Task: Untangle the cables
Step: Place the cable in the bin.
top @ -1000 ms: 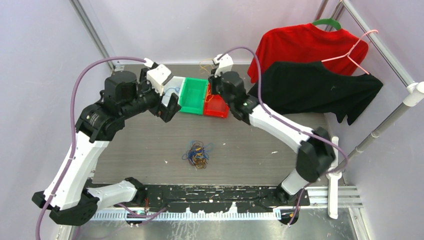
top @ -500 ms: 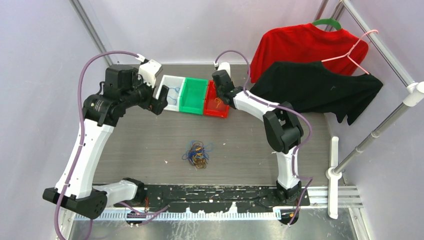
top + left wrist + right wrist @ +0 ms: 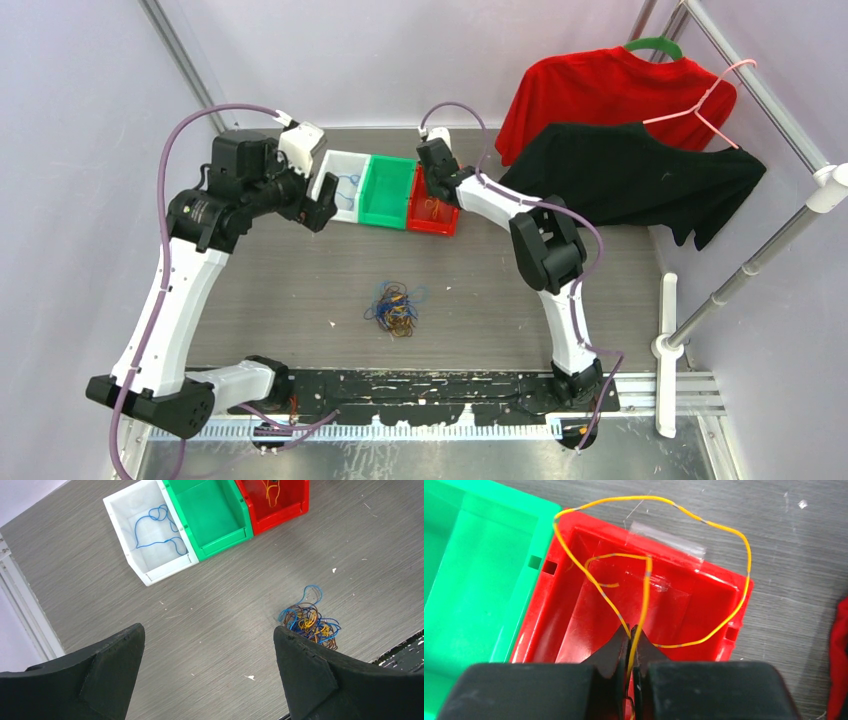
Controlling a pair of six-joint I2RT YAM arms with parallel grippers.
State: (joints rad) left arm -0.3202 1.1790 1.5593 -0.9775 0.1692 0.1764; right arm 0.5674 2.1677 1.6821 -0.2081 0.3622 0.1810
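A clump of blue, orange and brown cables (image 3: 395, 307) (image 3: 310, 621) lies in the middle of the table. One blue cable (image 3: 156, 529) lies inside the white bin (image 3: 342, 178). My right gripper (image 3: 633, 629) hovers over the red bin (image 3: 589, 610) (image 3: 433, 210), shut on an orange cable (image 3: 724, 527) whose loops hang over the bin and its far rim. High above the table's left part, my left gripper (image 3: 207, 635) (image 3: 322, 205) is open with nothing between its fingers.
A green bin (image 3: 388, 190) (image 3: 212, 512) sits between the white and red ones. A red shirt (image 3: 610, 90) and a black shirt (image 3: 640, 175) hang on a rack (image 3: 770, 240) at the right, with a pink hanger (image 3: 715, 95).
The right arm has come down over the red bin, carrying the orange cable. The left arm drew back to the left, uncovering the white bin, then held still.
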